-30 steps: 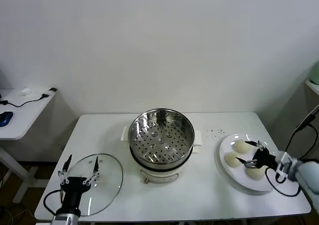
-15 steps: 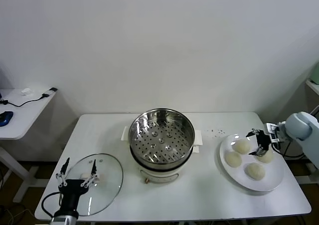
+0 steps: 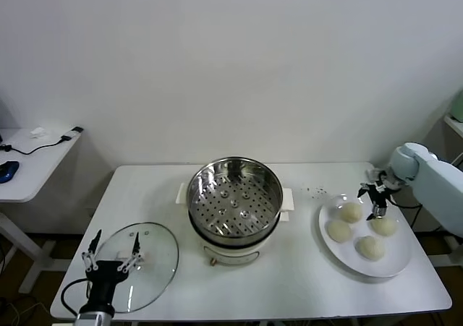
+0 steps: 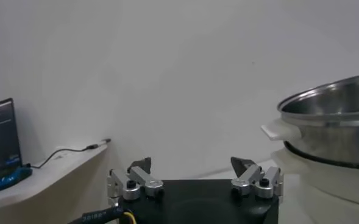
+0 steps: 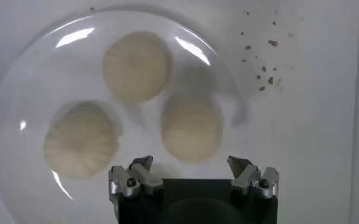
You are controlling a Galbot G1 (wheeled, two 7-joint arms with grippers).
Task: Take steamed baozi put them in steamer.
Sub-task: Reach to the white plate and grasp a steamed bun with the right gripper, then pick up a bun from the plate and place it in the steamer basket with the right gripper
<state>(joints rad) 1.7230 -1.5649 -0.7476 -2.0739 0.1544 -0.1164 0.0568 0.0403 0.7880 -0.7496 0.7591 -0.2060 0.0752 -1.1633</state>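
Nothing moved yet: four steamed baozi [image 3: 351, 212] on the white plate [image 3: 395, 266], steamer [image 3: 234, 198] bare.

Right pincer [image 3: 375, 199] poised over the plate at the tabletop's [image 3: 304, 282] right end, jaws apart, clamped on nothing. Left pincer [image 3: 112, 256] parked above the glass lid [image 3: 155, 264], likewise apart. Smooth, pleated, cream dough; shiny perforated steel basket on a white cooker base.

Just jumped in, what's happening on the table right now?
The right tool hangs open over the white plate at the table's right end, where all four baozi lie untouched. Nothing is gripped. The steamer sits mid-table with no bun in its basket, and its glass lid lies flat on the table to the left. The left tool waits open above that lid at the near left edge.
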